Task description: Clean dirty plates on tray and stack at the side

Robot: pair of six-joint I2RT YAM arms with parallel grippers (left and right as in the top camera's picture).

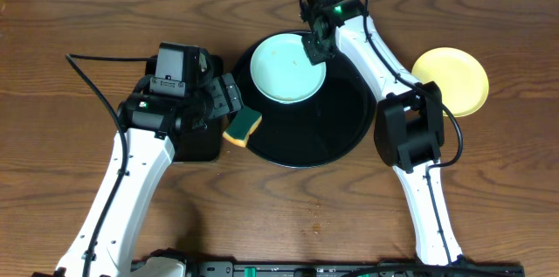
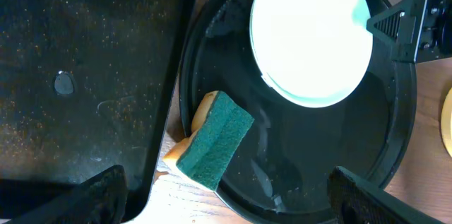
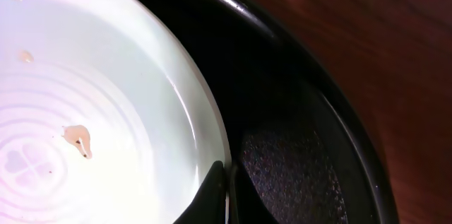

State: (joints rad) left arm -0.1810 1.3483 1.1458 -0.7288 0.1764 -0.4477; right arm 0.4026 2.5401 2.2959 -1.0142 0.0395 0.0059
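The mint plate [image 1: 286, 72] lies inside the tray [image 1: 332, 137], in its far-left part, with small brown smears [image 3: 79, 140] on its face (whether another plate sits under it I cannot tell). The right tool [image 1: 316, 48] is at the plate's far-right edge, near the tray's far rim. Its fingers [image 3: 208, 196] are pressed together on the plate's rim, pinching it. The yellow plate [image 1: 450, 80] rests on the bench [image 1: 70, 15] to the right of the tray, apart from it. A green-and-yellow sponge [image 1: 243, 126] lies across the tray's left rim, partly on the bench. The left tool [image 1: 229, 98] hangs just left of the tray, close by the sponge, spread wide and holding nothing. A rectangular tray [image 2: 85, 75] sits just beside the tray's left side.
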